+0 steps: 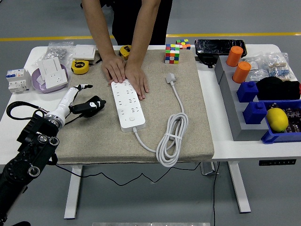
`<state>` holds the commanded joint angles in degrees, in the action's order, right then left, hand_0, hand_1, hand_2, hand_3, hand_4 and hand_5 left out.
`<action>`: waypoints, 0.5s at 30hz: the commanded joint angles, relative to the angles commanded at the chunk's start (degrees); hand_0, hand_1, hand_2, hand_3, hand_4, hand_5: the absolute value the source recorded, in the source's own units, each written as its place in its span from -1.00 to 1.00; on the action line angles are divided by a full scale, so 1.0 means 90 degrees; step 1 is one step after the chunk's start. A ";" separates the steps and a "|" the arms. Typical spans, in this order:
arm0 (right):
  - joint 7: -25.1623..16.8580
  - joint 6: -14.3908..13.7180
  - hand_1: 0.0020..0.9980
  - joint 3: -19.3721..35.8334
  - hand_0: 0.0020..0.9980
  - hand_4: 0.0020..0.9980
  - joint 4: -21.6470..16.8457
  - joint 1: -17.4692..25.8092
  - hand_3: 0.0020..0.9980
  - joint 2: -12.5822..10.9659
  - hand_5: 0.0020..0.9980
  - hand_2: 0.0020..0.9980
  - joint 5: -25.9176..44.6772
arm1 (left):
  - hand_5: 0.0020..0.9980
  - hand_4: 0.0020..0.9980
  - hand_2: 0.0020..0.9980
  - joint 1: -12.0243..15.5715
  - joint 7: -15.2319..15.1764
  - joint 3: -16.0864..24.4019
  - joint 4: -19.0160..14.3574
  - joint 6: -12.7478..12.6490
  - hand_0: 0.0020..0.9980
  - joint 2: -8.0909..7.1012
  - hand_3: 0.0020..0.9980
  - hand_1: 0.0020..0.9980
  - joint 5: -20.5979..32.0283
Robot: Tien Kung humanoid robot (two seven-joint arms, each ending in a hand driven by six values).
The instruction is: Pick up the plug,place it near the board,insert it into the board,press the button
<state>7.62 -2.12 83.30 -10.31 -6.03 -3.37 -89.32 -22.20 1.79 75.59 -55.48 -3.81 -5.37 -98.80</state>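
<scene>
Plug (pixel 170 78): black, lying free on the tan mat (pixel 188 132), left of the board, its thin cable running toward the mat's front left.
Board (pixel 127 104): white power strip; a person's two hands (pixel 125 73) press flat on its far end.
Left hand (pixel 84 104): low over the mat, left of the board, fingers spread open, holding nothing.
Around: cube (pixel 172 53) beyond the board's own white plug; bins at right.
Hidden: board's far end under the palms.
</scene>
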 joint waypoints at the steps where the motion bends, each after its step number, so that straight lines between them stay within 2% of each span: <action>1: -0.0001 -0.0001 0.17 0.0000 0.25 0.74 0.0000 0.0001 0.07 0.0000 0.20 0.23 0.0002 | 0.79 1.00 1.00 0.0035 -0.0059 0.0061 -0.0103 -0.0133 1.00 0.0018 0.93 1.00 0.0095; 2: -0.0001 -0.0001 0.17 0.0001 0.25 0.74 0.0000 0.0001 0.07 0.0001 0.20 0.23 0.0002 | 0.79 1.00 1.00 0.0066 -0.0122 0.0113 -0.0189 -0.0246 1.00 0.0035 0.93 1.00 0.0167; 3: 0.0001 -0.0001 0.17 0.0008 0.25 0.74 0.0000 0.0004 0.07 0.0001 0.21 0.23 -0.0005 | 1.00 1.00 0.98 0.0114 -0.0218 0.0184 -0.0314 -0.0410 1.00 0.0058 0.87 1.00 0.0269; 4: 0.0002 -0.0002 0.17 0.0011 0.25 0.74 0.0000 0.0005 0.07 0.0002 0.21 0.23 -0.0007 | 1.00 1.00 0.98 0.0138 -0.0259 0.0214 -0.0369 -0.0486 1.00 0.0068 0.87 1.00 0.0314; 6: 0.0002 -0.0004 0.17 0.0020 0.25 0.74 0.0000 0.0016 0.07 0.0005 0.21 0.23 -0.0013 | 1.00 1.00 0.98 0.0290 -0.0436 0.0389 -0.0689 -0.0857 1.00 0.0141 0.87 1.00 0.0568; 8: 0.0001 -0.0004 0.17 0.0023 0.25 0.74 0.0000 0.0028 0.07 0.0012 0.21 0.23 -0.0015 | 1.00 1.00 0.98 0.0464 -0.0593 0.0563 -0.0978 -0.1065 1.00 0.0224 0.87 1.00 0.0839; 9: -0.0001 -0.0004 0.17 0.0024 0.24 0.75 0.0000 0.0035 0.07 0.0017 0.20 0.23 -0.0012 | 1.00 1.00 0.88 0.0556 -0.0678 0.0637 -0.1124 -0.1143 0.84 0.0264 0.79 1.00 0.1028; 14: 0.0005 0.0001 0.17 0.0044 0.24 0.75 0.0000 0.0070 0.07 0.0031 0.20 0.23 -0.0041 | 1.00 1.00 0.88 0.1043 -0.1038 0.0902 -0.1832 -0.1313 0.84 0.0433 0.79 1.00 0.2135; 15: 0.0005 0.0001 0.17 0.0042 0.25 0.75 0.0000 0.0072 0.07 0.0032 0.20 0.23 -0.0043 | 0.96 1.00 0.75 0.1115 -0.1091 0.0930 -0.1934 -0.1322 0.69 0.0458 0.71 0.84 0.2346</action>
<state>7.66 -2.11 83.68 -10.31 -5.38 -3.08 -89.71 -12.16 -8.03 83.95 -72.89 -15.71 -1.25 -77.68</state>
